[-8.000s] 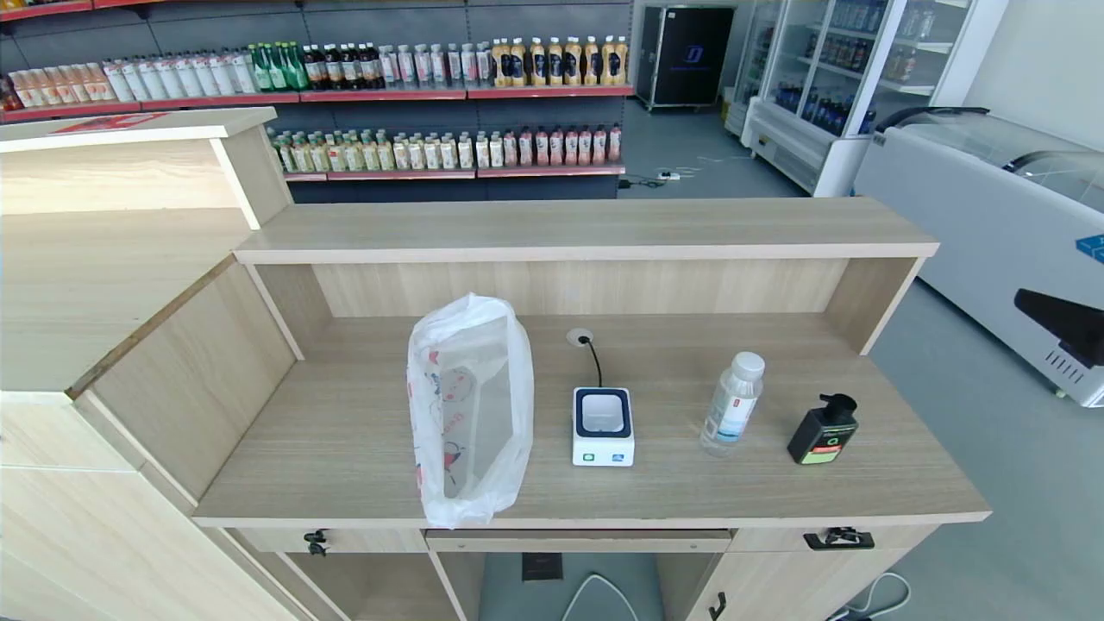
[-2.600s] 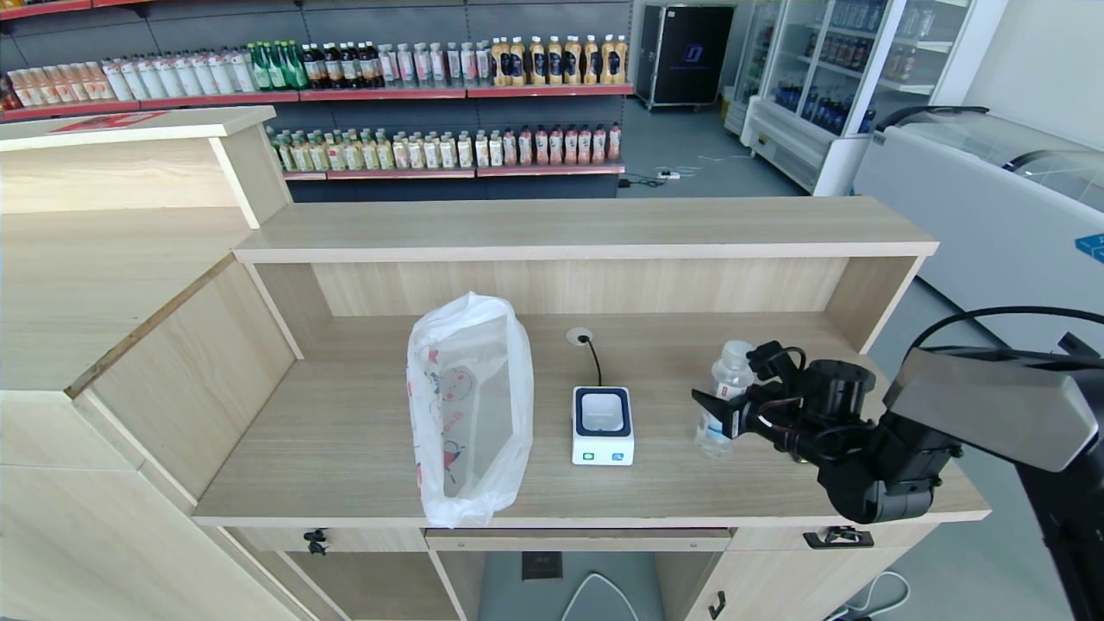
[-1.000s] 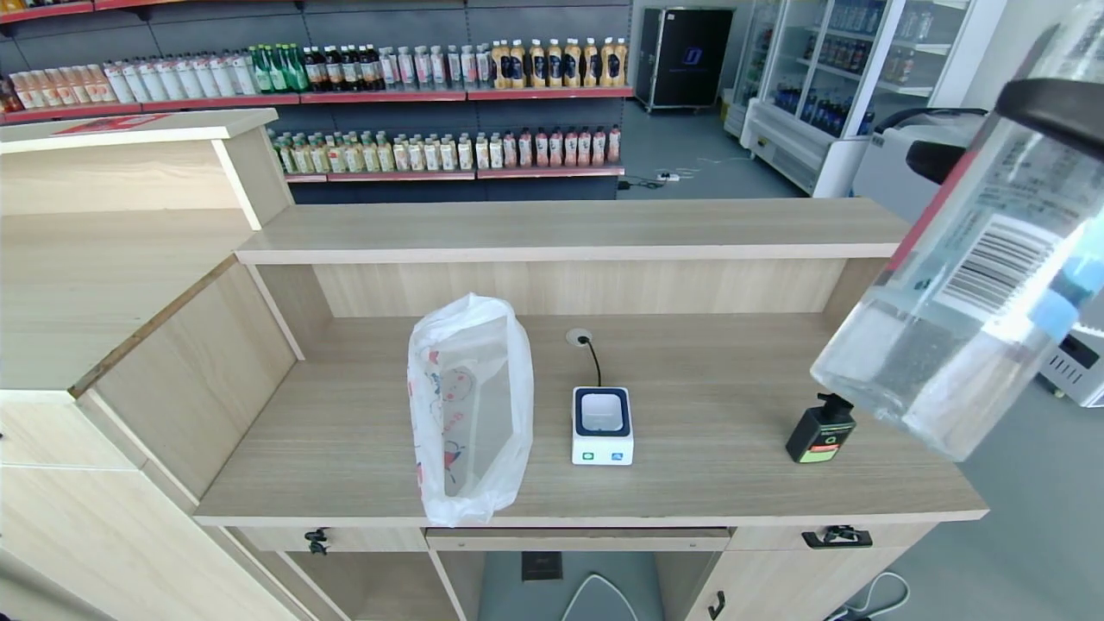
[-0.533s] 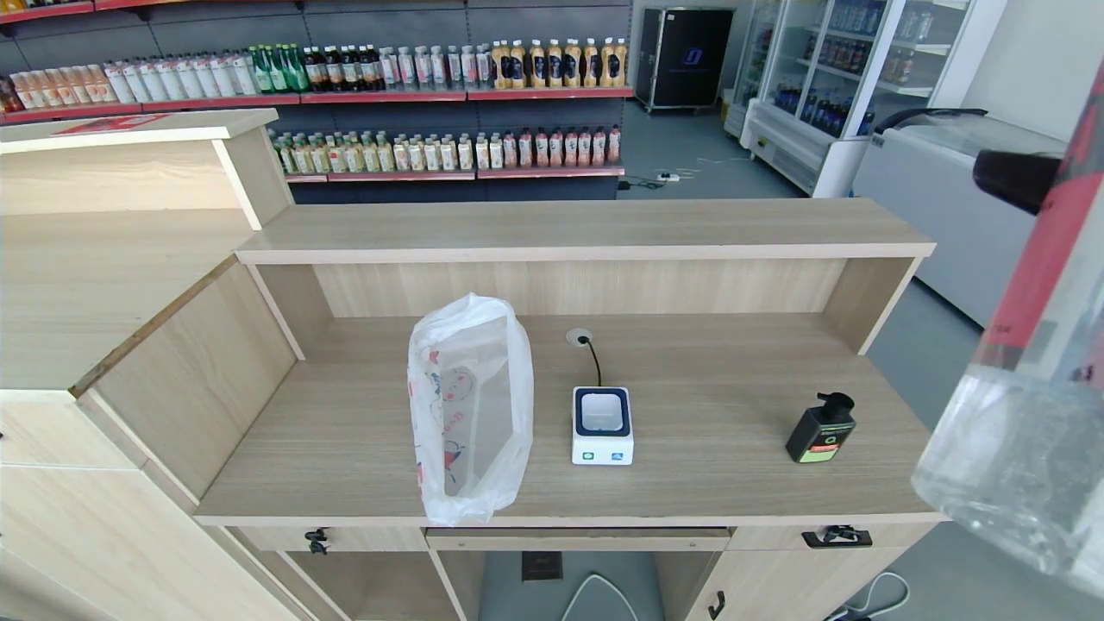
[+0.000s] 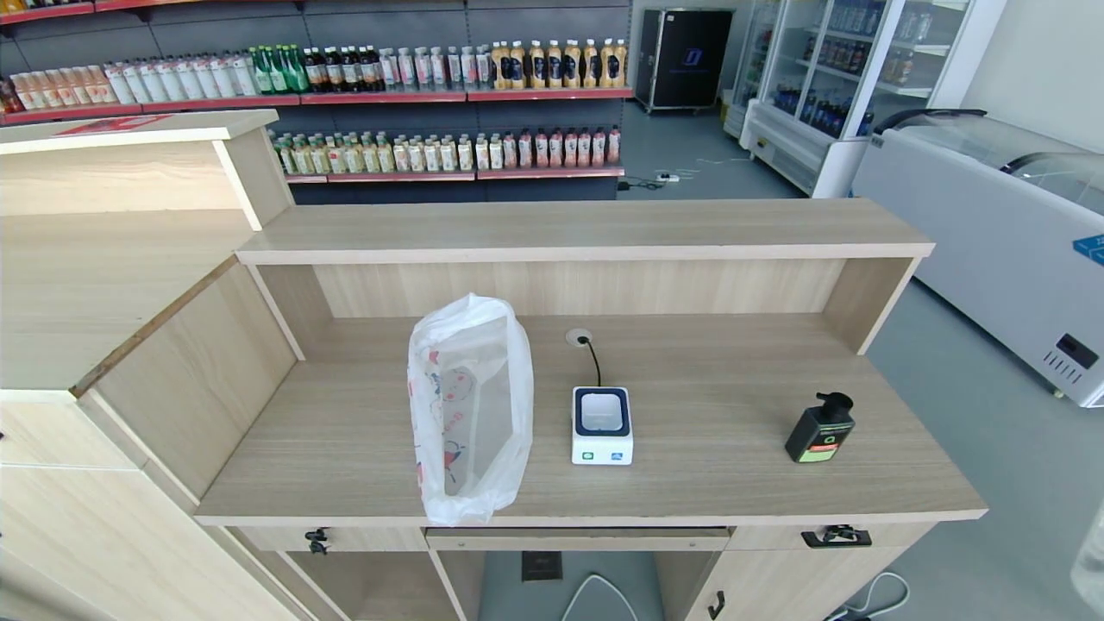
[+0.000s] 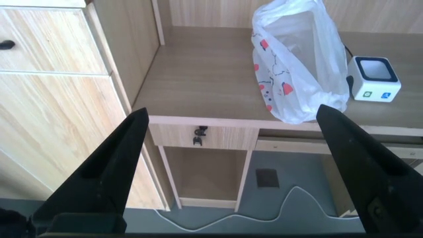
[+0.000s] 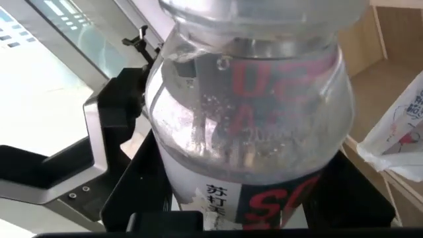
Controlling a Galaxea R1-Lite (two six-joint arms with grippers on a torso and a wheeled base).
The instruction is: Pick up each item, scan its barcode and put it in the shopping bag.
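Note:
The clear water bottle (image 7: 258, 99) with a red label sits clamped in my right gripper (image 7: 251, 205), close to the wrist camera. A sliver of that bottle (image 5: 1091, 561) shows at the head view's bottom right edge, off the counter. The white shopping bag (image 5: 470, 405) stands open on the counter's left half, and the white barcode scanner (image 5: 603, 425) sits just right of it. A black pump bottle (image 5: 820, 429) stands upright near the counter's right end. My left gripper (image 6: 230, 116) hangs open and empty above and in front of the counter edge, facing the bag (image 6: 297, 59) and scanner (image 6: 375, 78).
The wooden counter (image 5: 707, 483) has a raised back shelf (image 5: 578, 228) and a tall side unit (image 5: 103, 259) to the left. Drawers with black handles (image 5: 837, 537) run under the front edge. The scanner's cable (image 5: 592, 358) leads to a hole behind it.
My right gripper took the water bottle off the counter and lifted it up close to the head camera. Over the last second the bottle dropped to the head view's bottom right edge.

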